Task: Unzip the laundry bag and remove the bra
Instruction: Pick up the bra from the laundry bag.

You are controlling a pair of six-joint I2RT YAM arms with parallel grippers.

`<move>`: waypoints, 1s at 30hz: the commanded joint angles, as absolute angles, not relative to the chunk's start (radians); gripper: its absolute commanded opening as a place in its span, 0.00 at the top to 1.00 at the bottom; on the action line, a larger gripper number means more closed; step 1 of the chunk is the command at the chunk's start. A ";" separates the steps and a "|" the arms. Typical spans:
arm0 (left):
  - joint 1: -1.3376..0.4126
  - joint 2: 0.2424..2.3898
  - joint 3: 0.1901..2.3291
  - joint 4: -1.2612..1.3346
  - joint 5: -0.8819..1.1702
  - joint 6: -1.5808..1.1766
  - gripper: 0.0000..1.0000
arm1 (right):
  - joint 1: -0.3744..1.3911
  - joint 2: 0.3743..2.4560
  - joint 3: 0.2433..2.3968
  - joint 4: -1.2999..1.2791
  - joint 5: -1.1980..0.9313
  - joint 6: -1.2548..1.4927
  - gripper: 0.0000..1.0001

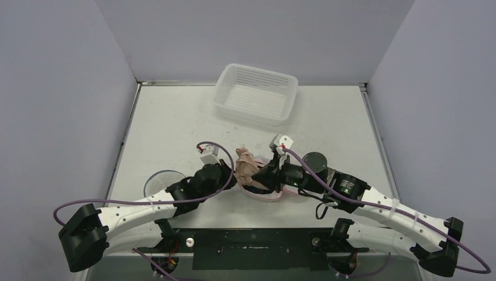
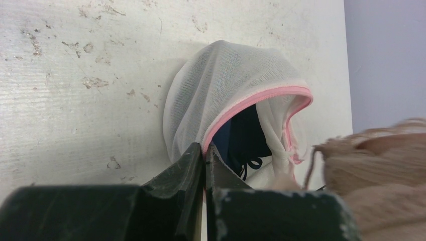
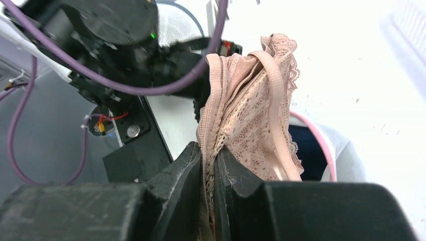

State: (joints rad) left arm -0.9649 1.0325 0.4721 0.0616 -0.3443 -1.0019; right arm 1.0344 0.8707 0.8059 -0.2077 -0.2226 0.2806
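Observation:
The white mesh laundry bag (image 2: pixel 226 80) with a pink zipper edge lies on the table, its mouth open on a dark navy garment (image 2: pixel 246 138) inside. My left gripper (image 2: pixel 205 150) is shut on the bag's pink rim. The beige lace bra (image 3: pixel 251 110) hangs bunched outside the bag, and my right gripper (image 3: pixel 211 155) is shut on its lace edge. From above, the bra (image 1: pixel 245 167) sits between the left gripper (image 1: pixel 231 175) and the right gripper (image 1: pixel 262 175), and the bag (image 1: pixel 266 196) lies mostly hidden under them.
A white perforated plastic basket (image 1: pixel 256 93) stands at the back of the table. A round shape (image 1: pixel 159 181) lies near the left arm. Grey walls close in the left, right and back sides. The left arm's wrist and purple cable (image 3: pixel 115 40) crowd close to the right gripper.

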 commanded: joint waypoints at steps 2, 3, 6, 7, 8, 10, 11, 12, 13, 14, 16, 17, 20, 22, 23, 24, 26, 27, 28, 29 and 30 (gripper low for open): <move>-0.958 1.013 0.512 0.069 -0.367 -1.019 0.96 | 1.030 0.853 0.975 -0.276 -0.206 0.183 0.95; -0.958 1.011 0.512 0.067 -0.367 -1.020 0.95 | 1.029 0.855 0.999 -0.291 -0.192 0.168 0.95; -0.958 1.007 0.512 0.058 -0.367 -1.024 0.90 | 1.028 0.872 1.073 -0.324 -0.148 0.123 0.95; -0.957 1.004 0.511 0.054 -0.367 -1.027 0.87 | 1.028 0.879 1.098 -0.331 -0.137 0.111 0.95; -0.957 1.002 0.511 0.051 -0.366 -1.030 0.84 | 1.028 0.887 1.120 -0.340 -0.121 0.097 0.95; -0.957 0.994 0.508 0.044 -0.367 -1.035 0.78 | 1.026 0.904 1.163 -0.346 -0.065 0.072 0.95; -0.958 0.991 0.508 0.038 -0.367 -1.039 0.75 | 1.026 0.912 1.188 -0.345 -0.021 0.060 0.95; -0.958 0.986 0.506 0.033 -0.366 -1.042 0.73 | 1.026 0.921 1.203 -0.338 0.051 0.055 0.95; -0.957 0.978 0.507 0.028 -0.368 -1.044 0.71 | 1.026 0.931 1.213 -0.326 0.134 0.052 0.95; -0.958 0.971 0.507 0.020 -0.368 -1.045 0.69 | 1.025 0.941 1.221 -0.311 0.215 0.052 0.95; -0.958 0.955 0.509 0.008 -0.371 -1.051 0.65 | 1.022 0.966 1.228 -0.271 0.373 0.047 0.95; -0.958 0.947 0.510 0.003 -0.371 -1.052 0.62 | 1.020 0.984 1.234 -0.254 0.448 0.047 0.95; -0.957 0.914 0.522 -0.049 -0.374 -1.054 0.52 | 1.004 1.045 1.245 -0.183 0.634 0.033 0.95; -0.956 0.892 0.534 -0.076 -0.376 -1.054 0.44 | 0.974 1.103 1.249 -0.118 0.714 0.012 0.95; -0.954 0.880 0.540 -0.091 -0.378 -1.054 0.39 | 0.949 1.129 1.253 -0.085 0.750 0.012 0.95; -0.953 0.868 0.547 -0.105 -0.381 -1.054 0.34 | 0.898 1.157 1.259 -0.058 0.752 0.021 0.95; -0.952 0.843 0.560 -0.130 -0.387 -1.053 0.24 | 0.816 1.210 1.270 -0.010 0.735 0.064 0.95; -0.951 0.831 0.568 -0.143 -0.390 -1.048 0.19 | 0.780 1.236 1.270 0.037 0.722 0.083 0.95; -0.950 0.820 0.575 -0.158 -0.392 -1.042 0.13 | 0.747 1.262 1.270 0.066 0.704 0.102 0.95; -0.946 0.811 0.583 -0.170 -0.393 -1.031 0.10 | 0.718 1.292 1.272 0.096 0.674 0.118 0.95; -0.945 0.801 0.591 -0.179 -0.390 -1.015 0.07 | 0.692 1.322 1.279 0.121 0.650 0.129 0.95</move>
